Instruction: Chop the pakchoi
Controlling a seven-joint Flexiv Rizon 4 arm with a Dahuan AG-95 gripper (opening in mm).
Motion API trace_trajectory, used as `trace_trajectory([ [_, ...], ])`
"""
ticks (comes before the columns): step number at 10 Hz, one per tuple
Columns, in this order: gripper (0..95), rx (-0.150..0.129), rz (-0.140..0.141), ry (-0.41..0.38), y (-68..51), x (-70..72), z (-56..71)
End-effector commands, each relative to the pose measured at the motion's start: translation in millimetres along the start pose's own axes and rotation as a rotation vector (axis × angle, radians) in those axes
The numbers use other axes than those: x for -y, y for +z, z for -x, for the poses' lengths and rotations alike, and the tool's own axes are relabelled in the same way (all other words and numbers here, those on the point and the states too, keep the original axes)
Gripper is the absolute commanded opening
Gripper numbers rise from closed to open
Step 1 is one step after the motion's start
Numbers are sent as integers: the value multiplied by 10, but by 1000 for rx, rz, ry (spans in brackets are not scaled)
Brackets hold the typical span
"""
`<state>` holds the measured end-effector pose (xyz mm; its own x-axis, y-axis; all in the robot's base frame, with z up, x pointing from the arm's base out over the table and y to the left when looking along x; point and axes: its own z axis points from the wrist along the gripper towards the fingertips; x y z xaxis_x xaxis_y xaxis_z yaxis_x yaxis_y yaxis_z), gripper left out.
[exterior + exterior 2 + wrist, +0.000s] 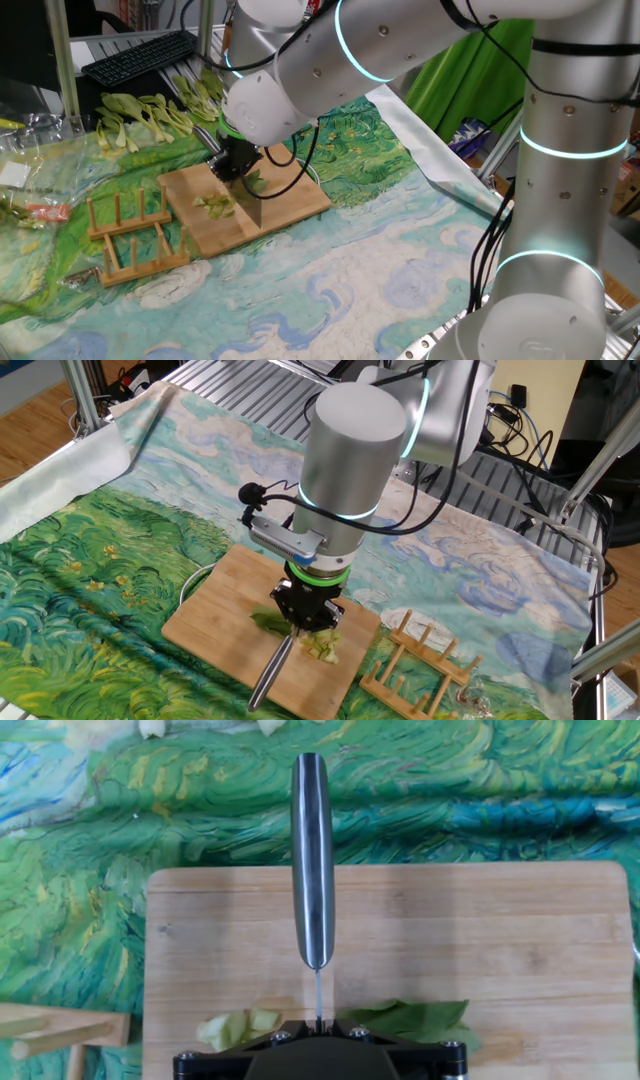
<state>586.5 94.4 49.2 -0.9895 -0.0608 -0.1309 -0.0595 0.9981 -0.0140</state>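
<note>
The pakchoi lies on the wooden cutting board [295,200] in two parts: pale cut pieces [216,205] [322,646] [236,1025] and the dark green leaf [258,182] [264,622] [412,1017]. My gripper [238,163] [306,614] [318,1025] is shut on a knife and stands just above the board between the two parts. In the hand view the thin blade [318,992] runs edge-on from the jaws, and the grey handle [312,860] [270,674] reaches out over the board [500,940]. The blade [250,207] points down at the board.
Several larger whole pakchoi stalks [150,112] lie on the painted cloth behind the board. A wooden rack [130,235] [420,660] stands beside the board. A keyboard [140,55] sits at the back, and a white cable [195,582] loops near the board's edge.
</note>
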Motion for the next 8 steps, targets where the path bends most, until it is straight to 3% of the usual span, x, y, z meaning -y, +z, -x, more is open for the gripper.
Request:
trace_trajectory([
  [1, 0, -4, -2, -14, -88, 39, 27],
  [8, 0, -3, -10, -59, -160, 237, 111],
])
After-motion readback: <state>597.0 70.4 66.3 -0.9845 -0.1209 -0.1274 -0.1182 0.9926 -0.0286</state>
